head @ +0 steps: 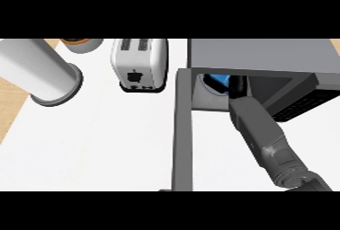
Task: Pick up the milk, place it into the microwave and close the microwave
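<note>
my right hand [238,88] sits inside the microwave [266,56] at about one o'clock in my view, black fingers curled around the blue and white milk carton [216,82], which is within the cavity. the grey forearm [262,134] runs back toward five o'clock. the microwave door [182,134] hangs open at six o'clock. a white toaster [139,64] stands at eleven o'clock, a white cylinder [43,72] at ten.

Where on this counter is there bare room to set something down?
The broad white counter between the toaster, the paper towel roll and the open microwave door is bare. Inside the microwave it is crowded: the right hand and milk.
</note>
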Controlling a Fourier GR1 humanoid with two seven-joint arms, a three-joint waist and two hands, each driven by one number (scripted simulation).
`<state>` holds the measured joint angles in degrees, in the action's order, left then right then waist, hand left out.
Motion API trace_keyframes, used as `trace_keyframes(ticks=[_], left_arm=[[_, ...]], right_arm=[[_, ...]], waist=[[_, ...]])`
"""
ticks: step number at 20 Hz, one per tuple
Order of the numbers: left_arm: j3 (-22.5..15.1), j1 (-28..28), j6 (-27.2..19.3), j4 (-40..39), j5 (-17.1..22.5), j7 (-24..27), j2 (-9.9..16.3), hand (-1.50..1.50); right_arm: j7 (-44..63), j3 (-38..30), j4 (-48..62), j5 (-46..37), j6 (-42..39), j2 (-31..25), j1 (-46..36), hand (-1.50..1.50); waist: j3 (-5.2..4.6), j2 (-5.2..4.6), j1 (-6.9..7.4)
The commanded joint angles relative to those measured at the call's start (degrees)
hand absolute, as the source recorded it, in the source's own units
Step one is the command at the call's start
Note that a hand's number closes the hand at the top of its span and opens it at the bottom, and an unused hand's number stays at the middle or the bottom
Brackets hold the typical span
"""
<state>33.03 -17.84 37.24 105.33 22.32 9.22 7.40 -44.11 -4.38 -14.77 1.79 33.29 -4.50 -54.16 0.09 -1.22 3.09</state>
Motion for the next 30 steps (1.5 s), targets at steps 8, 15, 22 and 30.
trace_keyframes(ticks=[8,15,22,30], left_arm=[[0.27,1.43,1.34,-1.47,0.66,-0.07,1.74,-1.5],[-0.09,3.48,1.27,-2.81,-0.23,0.34,2.39,-1.5],[-2.05,6.21,0.43,-5.07,-3.03,0.37,1.94,-1.5],[-2.21,7.11,-0.25,-4.79,-2.82,-0.24,1.93,-1.5]], right_arm=[[3.43,1.68,8.31,-5.65,16.82,-0.97,-6.45,1.5],[2.83,-1.24,8.45,-3.9,17.06,-4.38,-4.81,1.5],[4.49,-1.05,10.68,-4.82,14.63,-8.59,-5.02,1.5],[4.69,-1.2,11.51,-5.26,16.16,-10.19,-3.49,1.5]], waist=[[0.01,-0.71,1.76],[0.11,-1.16,2.22],[0.12,-2.02,2.99],[0.2,-2.11,3.93]])
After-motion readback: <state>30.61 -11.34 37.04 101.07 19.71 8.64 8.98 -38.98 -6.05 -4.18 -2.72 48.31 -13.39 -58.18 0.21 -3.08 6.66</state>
